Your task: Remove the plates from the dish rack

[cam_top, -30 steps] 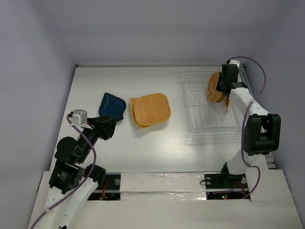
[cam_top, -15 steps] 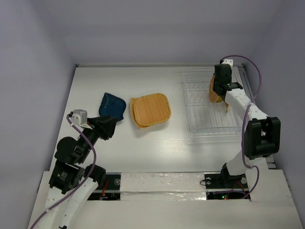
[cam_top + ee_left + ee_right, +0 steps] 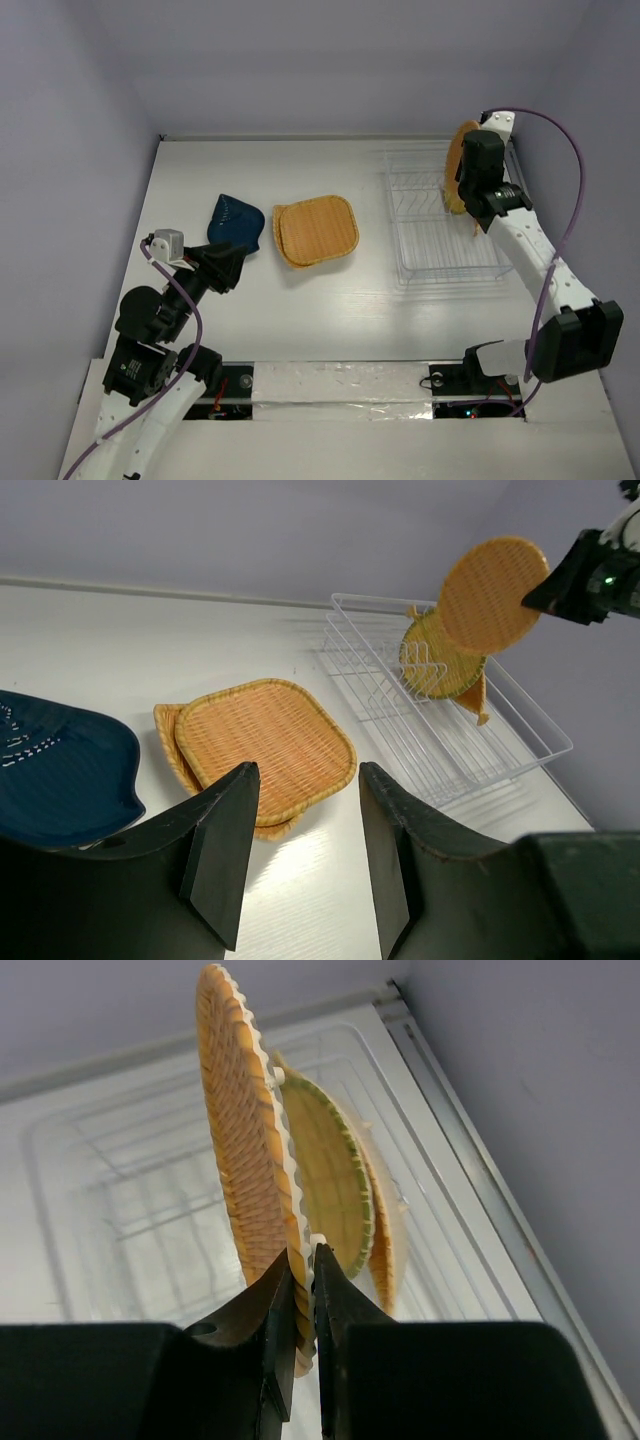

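Just lifted above the dish rack point(image 3: 420, 268) at the desk's point(image 3: 300, 165) far-right corner: orange plate point(image 3: 460, 150), rim pinched in right hand point(image 3: 301, 1258). Left racked: yellow-green plate point(image 3: 330, 1190), another behind. Half-spread, empty: left hand point(image 3: 305, 780).

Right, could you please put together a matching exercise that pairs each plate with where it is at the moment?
Things:
1. dark blue plate
2. square orange plates
3. round orange plate
4. yellow-green plate

Places:
A. standing on edge in the dish rack
B. pinched at its rim by the right gripper, above the rack
C. flat on the table, farthest left
D. stacked flat on the table, between the blue plate and the rack

Pairs: 1-C, 2-D, 3-B, 4-A
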Tool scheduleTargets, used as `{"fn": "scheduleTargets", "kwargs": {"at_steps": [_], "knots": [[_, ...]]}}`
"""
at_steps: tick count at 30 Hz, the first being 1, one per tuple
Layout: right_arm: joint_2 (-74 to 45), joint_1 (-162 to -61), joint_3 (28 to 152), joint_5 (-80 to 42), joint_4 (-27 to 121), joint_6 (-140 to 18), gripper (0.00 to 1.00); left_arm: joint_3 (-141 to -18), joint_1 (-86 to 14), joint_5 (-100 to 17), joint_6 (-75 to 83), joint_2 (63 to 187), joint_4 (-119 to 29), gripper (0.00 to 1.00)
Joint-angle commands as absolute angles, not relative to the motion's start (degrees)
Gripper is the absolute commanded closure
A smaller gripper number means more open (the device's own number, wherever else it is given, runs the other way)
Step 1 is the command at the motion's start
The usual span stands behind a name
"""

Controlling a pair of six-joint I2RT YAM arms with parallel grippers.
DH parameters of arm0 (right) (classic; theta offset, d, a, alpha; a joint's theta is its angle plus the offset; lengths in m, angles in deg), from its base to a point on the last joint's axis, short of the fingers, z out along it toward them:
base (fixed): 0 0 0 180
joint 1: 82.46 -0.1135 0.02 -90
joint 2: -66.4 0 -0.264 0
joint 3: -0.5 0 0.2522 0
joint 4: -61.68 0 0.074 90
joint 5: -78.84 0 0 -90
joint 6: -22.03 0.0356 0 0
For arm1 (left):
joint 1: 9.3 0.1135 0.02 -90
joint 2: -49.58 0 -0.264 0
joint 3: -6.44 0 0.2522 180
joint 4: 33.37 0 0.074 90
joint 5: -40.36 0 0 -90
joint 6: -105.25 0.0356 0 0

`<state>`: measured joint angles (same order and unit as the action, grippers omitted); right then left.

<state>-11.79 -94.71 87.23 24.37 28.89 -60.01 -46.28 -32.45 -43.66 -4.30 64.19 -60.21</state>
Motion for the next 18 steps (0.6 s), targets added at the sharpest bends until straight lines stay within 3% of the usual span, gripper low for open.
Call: {"fn": "scheduleTargets", "kwargs": {"at_steps": [1, 8, 10, 18], "knots": [[-6.7, -97.9, 90.6, 22.8, 31.9, -56.7, 1.0, -45.8, -32.8, -43.0, -3.9, 65.1, -57.2, 0.59], [-5.8, -106.1, 85.6, 3.1, 38.2, -45.9, 1.0, -45.8, -32.8, -43.0, -3.9, 65.5, -57.2, 0.59], [-8.1, -108.2, 84.1, -6.0, 43.8, -41.0, 1.0, -45.7, -32.8, -43.0, -3.9, 65.7, -57.2, 0.59], [-20.6, -112.5, 80.4, -20.0, 58.4, -30.5, 1.0, -45.7, -32.8, -43.1, -4.0, 65.8, -57.2, 0.59]]}}
